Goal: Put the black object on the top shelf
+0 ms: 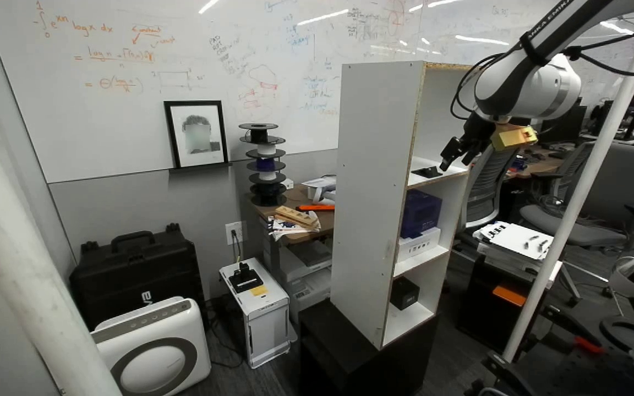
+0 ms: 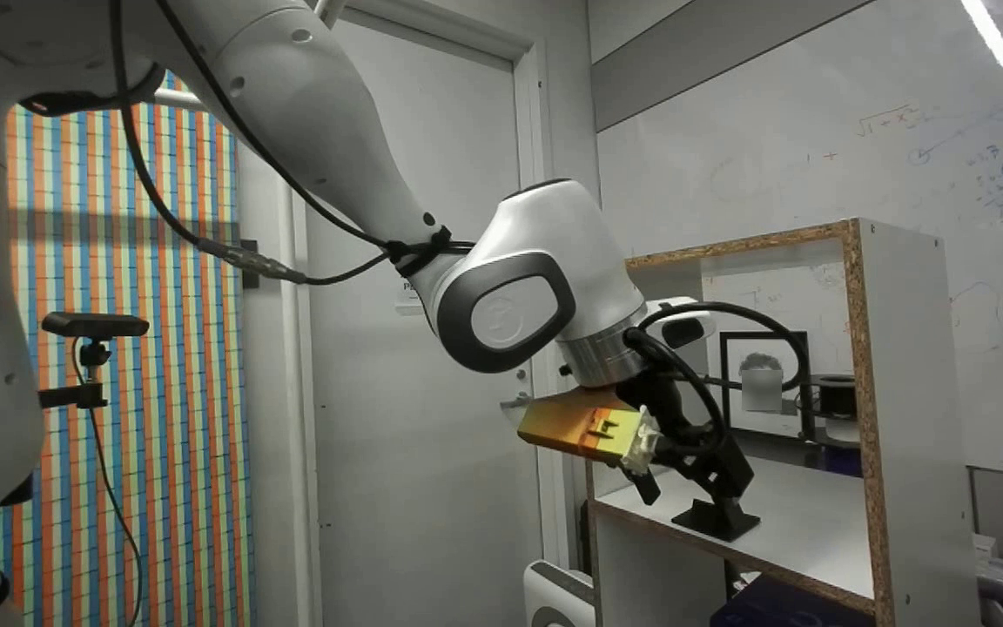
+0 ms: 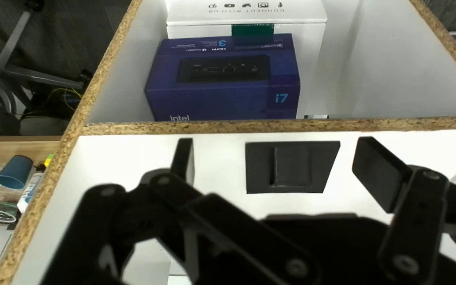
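Wrist view: the black object lies flat on the top shelf, a steady way for it to sit, I'd say, and close to the front edge, likely because that is where the reach comes in. The gripper stands spread wide holding nothing, probably to leave the object free. It looks off-centre between the jaws, bare shelf showing on either side.

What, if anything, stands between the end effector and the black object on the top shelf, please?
Nothing visible does: in the wrist view, the end effector is open, the black object appears between its fingers, and only the white top shelf shows in the gap on each side.
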### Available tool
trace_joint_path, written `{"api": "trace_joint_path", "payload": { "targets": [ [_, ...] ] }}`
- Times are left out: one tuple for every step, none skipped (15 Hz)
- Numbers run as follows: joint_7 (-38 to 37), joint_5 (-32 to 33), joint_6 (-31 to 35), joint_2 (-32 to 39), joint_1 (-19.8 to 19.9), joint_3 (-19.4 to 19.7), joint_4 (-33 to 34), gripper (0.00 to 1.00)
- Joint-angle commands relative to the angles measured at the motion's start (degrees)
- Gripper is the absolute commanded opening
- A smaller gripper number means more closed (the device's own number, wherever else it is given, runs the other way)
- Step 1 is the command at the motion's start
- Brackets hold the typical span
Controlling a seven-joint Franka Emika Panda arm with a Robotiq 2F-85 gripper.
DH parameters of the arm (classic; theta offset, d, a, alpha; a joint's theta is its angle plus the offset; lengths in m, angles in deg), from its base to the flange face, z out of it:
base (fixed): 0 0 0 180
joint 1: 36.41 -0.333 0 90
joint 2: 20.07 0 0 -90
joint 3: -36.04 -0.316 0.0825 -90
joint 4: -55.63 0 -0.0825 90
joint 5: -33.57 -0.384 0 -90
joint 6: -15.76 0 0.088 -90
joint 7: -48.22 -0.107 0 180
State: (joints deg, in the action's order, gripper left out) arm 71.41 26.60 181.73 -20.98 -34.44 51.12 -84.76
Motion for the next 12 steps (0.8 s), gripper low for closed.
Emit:
{"api": "trace_joint_path", "payload": {
  "targets": [
    [1.33, -5.52, 2.42, 4.27, -0.67, -0.59, 4.20, 1.00],
    [1.35, -6.49, 2.70, 5.14, -0.69, -0.92, 5.09, 1.00],
    [1.33, -7.43, 2.95, 6.02, -0.64, -1.30, 5.92, 1.00],
    [1.20, -8.20, 3.15, 6.81, -0.57, -1.70, 6.68, 1.00],
    [0.86, -9.16, 3.68, 7.75, -0.53, -2.18, 7.45, 1.00],
    [-0.18, -9.73, 4.60, 8.96, -0.62, -2.60, 8.31, 1.00],
    [-0.50, -10.18, 4.87, 9.82, -0.60, -2.97, 9.00, 1.00],
    [-0.83, -10.30, 5.28, 10.72, -0.66, -3.33, 9.74, 1.00],
    [-1.03, -10.08, 5.55, 11.44, -0.66, -3.54, 10.30, 1.00],
    [-1.24, -10.05, 5.88, 12.01, -0.64, -3.86, 10.78, 0.75],
    [-1.37, -10.25, 6.20, 12.47, -0.52, -4.23, 11.16, 0.74],
    [-1.51, -10.18, 5.93, 12.79, -0.45, -4.47, 11.50, 0.68]
  ]
}}
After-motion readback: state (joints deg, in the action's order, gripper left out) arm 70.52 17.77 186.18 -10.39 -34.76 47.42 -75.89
